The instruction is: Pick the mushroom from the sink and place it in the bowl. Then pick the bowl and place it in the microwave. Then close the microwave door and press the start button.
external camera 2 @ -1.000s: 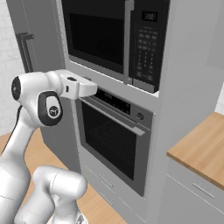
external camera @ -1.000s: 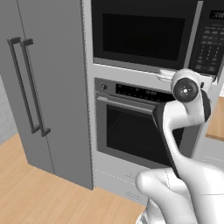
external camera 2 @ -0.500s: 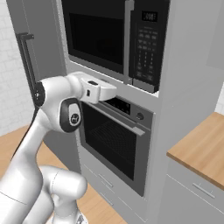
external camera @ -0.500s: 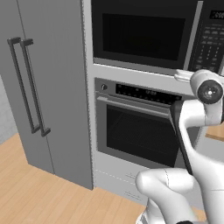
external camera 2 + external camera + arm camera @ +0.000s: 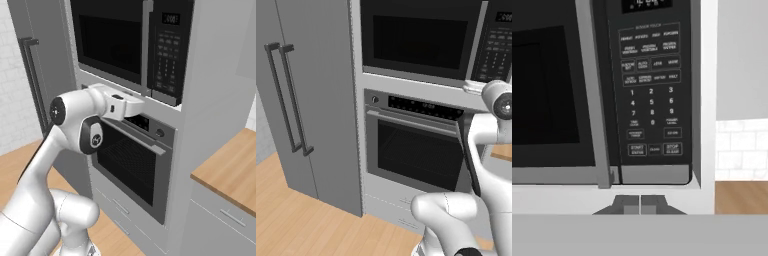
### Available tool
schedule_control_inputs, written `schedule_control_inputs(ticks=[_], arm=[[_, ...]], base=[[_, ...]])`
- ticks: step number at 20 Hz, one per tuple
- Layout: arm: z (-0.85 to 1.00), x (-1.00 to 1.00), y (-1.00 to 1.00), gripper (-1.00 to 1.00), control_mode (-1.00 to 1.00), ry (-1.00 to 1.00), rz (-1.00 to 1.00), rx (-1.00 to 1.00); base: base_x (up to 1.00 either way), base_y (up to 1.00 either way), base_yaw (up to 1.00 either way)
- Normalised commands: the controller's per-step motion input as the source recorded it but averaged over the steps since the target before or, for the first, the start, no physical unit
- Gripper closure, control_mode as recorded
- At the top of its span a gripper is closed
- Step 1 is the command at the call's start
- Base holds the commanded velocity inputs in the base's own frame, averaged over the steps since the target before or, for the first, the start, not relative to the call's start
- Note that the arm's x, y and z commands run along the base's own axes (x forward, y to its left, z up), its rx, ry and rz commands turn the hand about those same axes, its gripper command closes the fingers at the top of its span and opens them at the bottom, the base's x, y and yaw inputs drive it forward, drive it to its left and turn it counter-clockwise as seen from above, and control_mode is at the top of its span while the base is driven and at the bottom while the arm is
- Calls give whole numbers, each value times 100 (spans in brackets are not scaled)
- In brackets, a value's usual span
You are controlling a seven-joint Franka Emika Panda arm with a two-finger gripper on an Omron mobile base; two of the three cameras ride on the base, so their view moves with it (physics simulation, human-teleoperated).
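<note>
The microwave [image 5: 421, 40] [image 5: 110, 45] is built in above an oven. Its door [image 5: 552, 90] is closed, the window dark. The button panel [image 5: 652, 90] [image 5: 167, 55] lies to the right of the door, with the start button [image 5: 637, 149] in its bottom row. My gripper [image 5: 640, 204] [image 5: 141, 103] is shut with nothing in it. It hovers just below the panel's lower edge, a little short of the front face. The mushroom, the bowl and the sink are out of view.
A larger oven [image 5: 416, 150] [image 5: 130, 160] with a bar handle sits under the microwave. Tall grey fridge doors [image 5: 306, 100] stand to the left. A wooden counter [image 5: 230, 170] juts out on the right, over a wood floor [image 5: 296, 220].
The arm has swung right and up, carrying the hand from in front of the oven to just below the microwave's button panel. The gripper stayed shut.
</note>
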Motion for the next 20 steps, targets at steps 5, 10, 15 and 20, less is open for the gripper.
schedule_control_inputs(ticks=[5,10,15,20], arm=[[0,11,-10,100,-100,0,0,0],[0,26,0,100,-100,0,0,0],[0,45,-17,100,-100,0,2,0],[0,35,-15,100,-100,0,2,0]], base=[[0,0,0],[0,0,0],[0,0,0],[0,0,0]])
